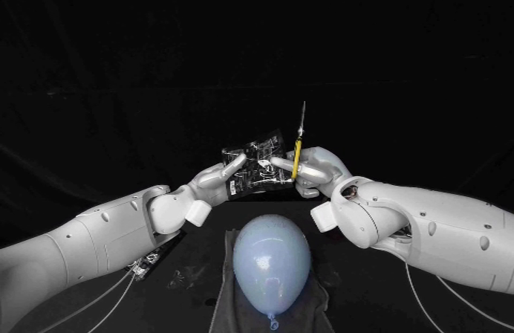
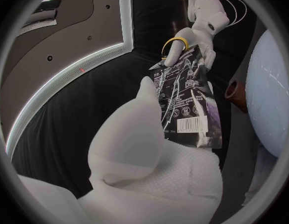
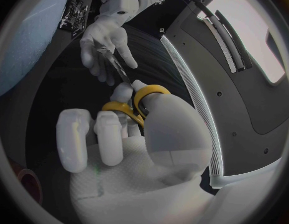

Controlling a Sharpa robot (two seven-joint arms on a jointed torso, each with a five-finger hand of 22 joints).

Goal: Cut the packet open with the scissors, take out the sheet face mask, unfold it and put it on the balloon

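My left hand [image 1: 220, 180] is still open around the packet [image 1: 255, 171], raised above the counter [image 1: 353, 307] so its edge is free for cutting. At its three o'clock my right hand [image 1: 316, 171] clamps the scissors [image 1: 298, 151], blades pointing to twelve. The balloon [image 1: 272, 262] lies at six o'clock, clear of the blades.
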